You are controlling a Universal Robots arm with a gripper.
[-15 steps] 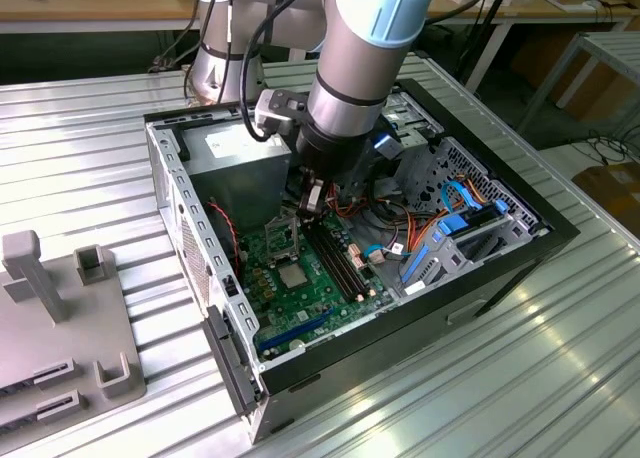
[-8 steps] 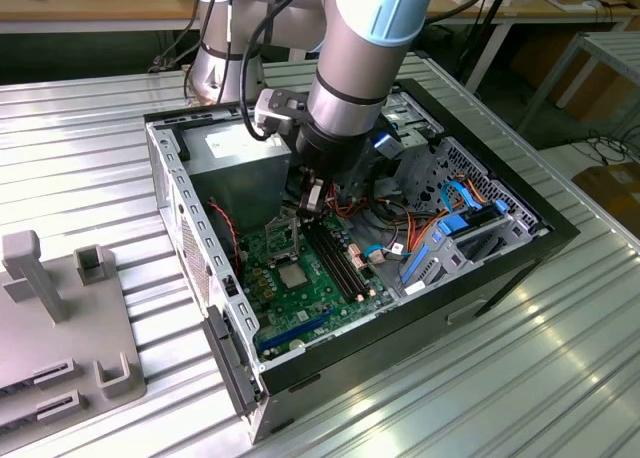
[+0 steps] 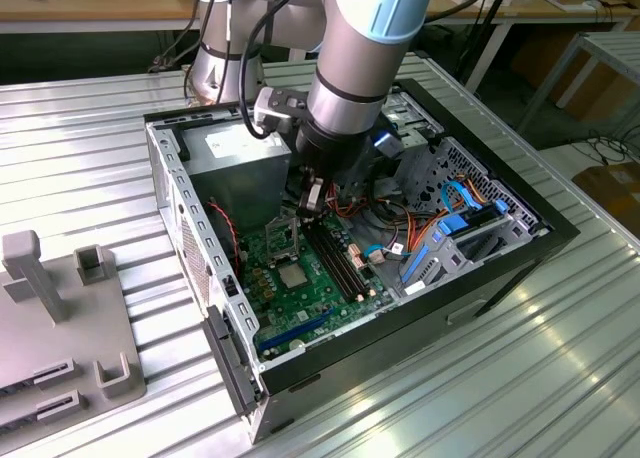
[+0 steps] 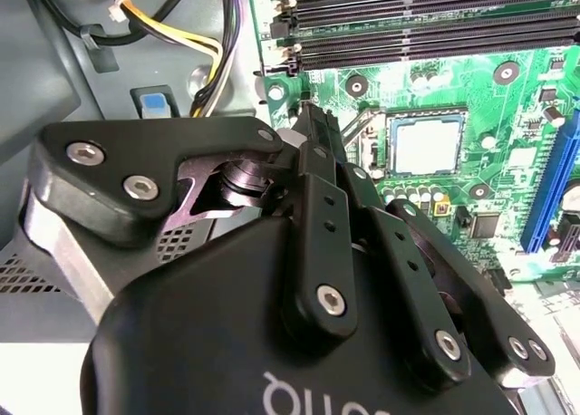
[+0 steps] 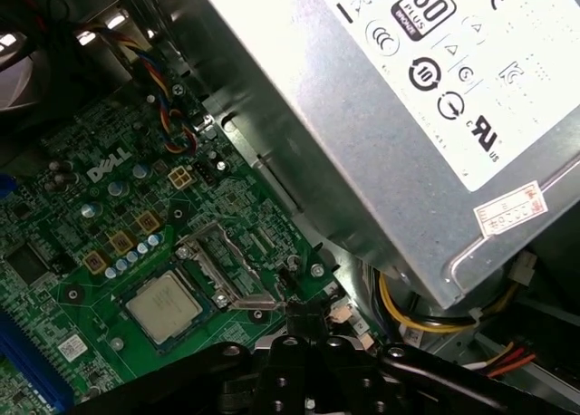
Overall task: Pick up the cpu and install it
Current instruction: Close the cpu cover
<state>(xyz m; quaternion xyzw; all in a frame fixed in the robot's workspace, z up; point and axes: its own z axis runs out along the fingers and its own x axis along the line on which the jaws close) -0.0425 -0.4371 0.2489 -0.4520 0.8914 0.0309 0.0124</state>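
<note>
inside the open computer case [image 3: 200, 248], the gripper [image 4: 313, 125] hangs low over the green motherboard [image 4: 517, 116], its fingers drawn together to a narrow tip with nothing held between them. in both wrist views the tip [image 5: 304, 313] stands just beside one end of the open socket frame [image 5: 222, 261]; whether it touches the frame cannot be told. just beyond that frame the cpu [image 4: 426, 143] lies flat in its socket, silver top up, apart from the fingers and held by nothing. in the exterior view the cpu [image 3: 293, 273] sits below the gripper [image 3: 312, 193], with the frame [image 3: 283, 236] raised between them. farther out run the long black memory slots [image 4: 426, 25], and the grey power supply [image 5: 408, 116] fills the case corner, yellow wires [image 5: 408, 320] trailing beneath it. the case rests on a ribbed metal table [image 3: 80, 178].
</note>
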